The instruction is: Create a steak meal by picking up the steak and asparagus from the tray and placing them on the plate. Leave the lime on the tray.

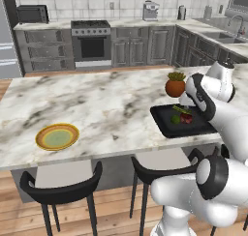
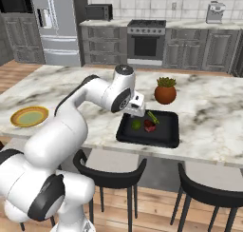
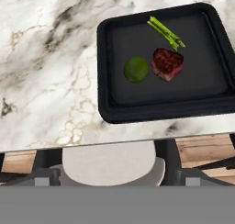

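Observation:
The black tray (image 3: 204, 79) sits near the counter's front edge. On it lie the dark red steak (image 3: 167, 64), the thin green asparagus (image 3: 166, 33) just behind the steak, and a round green lime (image 3: 136, 69) beside it. In the base views the steak (image 2: 149, 125), the asparagus (image 2: 153, 117) and the lime (image 2: 136, 124) rest on the tray (image 2: 166, 133) just below my gripper (image 2: 137, 111), which hovers over the tray's left part and touches nothing. Its fingers are too small to make out. The yellow-rimmed plate (image 1: 57, 136) lies far to the left on the counter.
A terracotta plant pot (image 2: 165, 91) stands just behind the tray. Black stools (image 2: 111, 171) are tucked under the counter's front edge. Bare marble counter (image 1: 111, 114) stretches between the tray and the plate.

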